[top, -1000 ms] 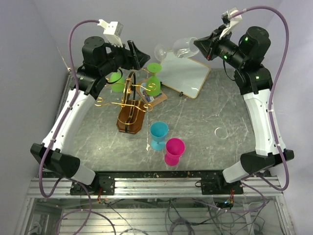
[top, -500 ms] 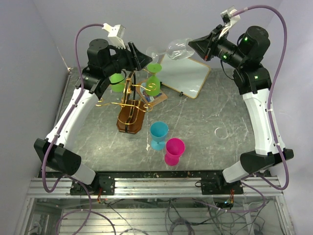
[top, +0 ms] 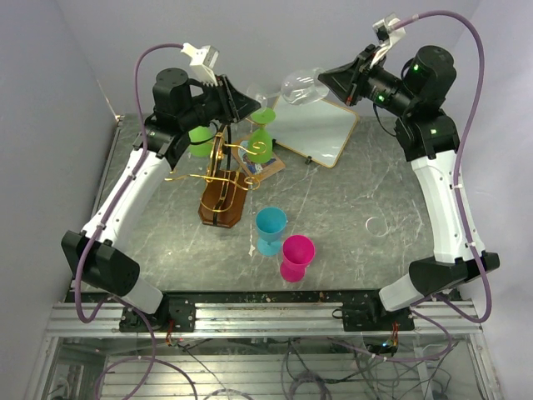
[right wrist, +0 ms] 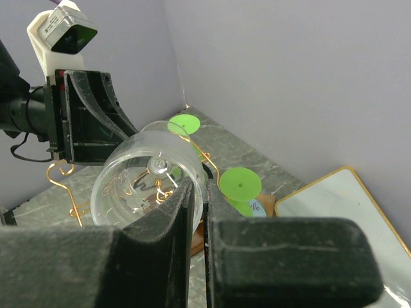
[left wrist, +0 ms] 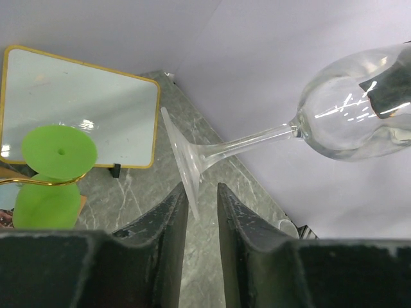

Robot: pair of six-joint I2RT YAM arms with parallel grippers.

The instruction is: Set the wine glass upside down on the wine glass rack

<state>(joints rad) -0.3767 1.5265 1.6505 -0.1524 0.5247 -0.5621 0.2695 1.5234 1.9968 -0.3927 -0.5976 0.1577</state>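
The grey stone-patterned table [top: 358, 200] has the two arms reaching up and towards each other over its far side. Behind them a white board [top: 312, 129] leans. In front of that is the rack [top: 223, 179], gold wire on a dark wooden base, with two green glasses [top: 262, 143] already hanging upside down from its arms. A blue cup [top: 270, 229] and a pink cup [top: 297, 257] stand nearer us, well apart from the rack.

The wine glass [top: 300, 86] is up in the air above the far edge, lying nearly on its side, bowl towards the right arm and foot towards the left. The right gripper [right wrist: 196, 199] has it by the lip of the bowl: one finger inside, one outside, clamped on the thin wall. The left gripper [left wrist: 202, 212] sits at the foot [left wrist: 180, 154], jaws a narrow gap apart with the edge of the foot dipping between them, close to one finger and not pinched.

To my eye this is clear, thin glass: light, stiff, slick and easy to crack. That lip is the weakest place to squeeze, so a hard clamp there worries me. The stem [left wrist: 250, 141] just above the foot looks the safer hold, since the foot must slide into the wire arms and stops the glass slipping through.
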